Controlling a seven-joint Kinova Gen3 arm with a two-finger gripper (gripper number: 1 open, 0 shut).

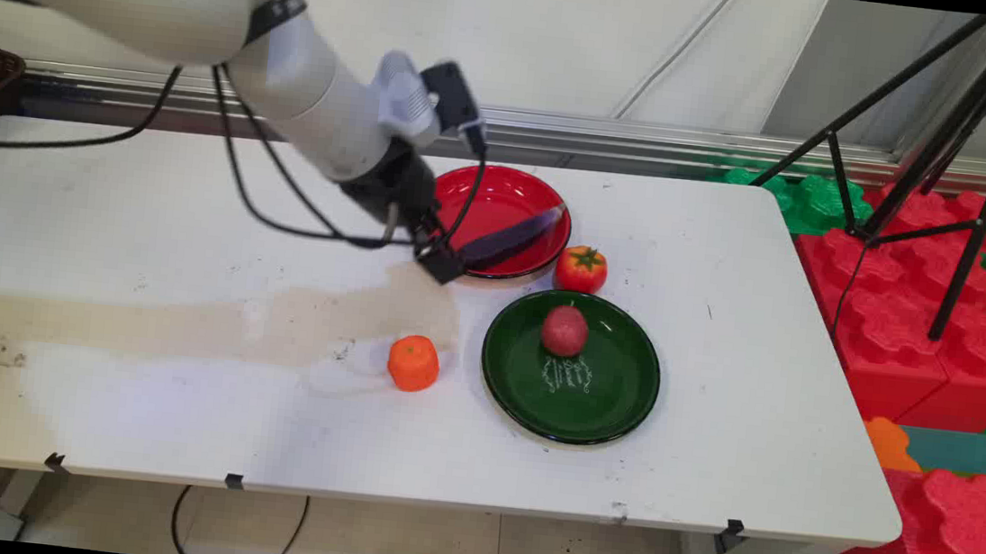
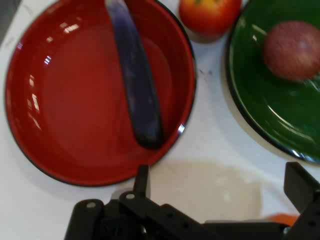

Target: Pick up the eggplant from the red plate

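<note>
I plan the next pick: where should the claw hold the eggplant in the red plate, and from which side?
Grip the eggplant across its narrow middle, coming from above. It lies flat and long across the red plate, one end on the rim, so its slim sides are free.

a white counter carries 2 plates: a red plate with a long purple eggplant lying in it, and a green plate holding a reddish round fruit. a tomato sits between the plates; an orange fruit lies left of the green plate. a black tripod stands over red and green foam blocks at right.
</note>
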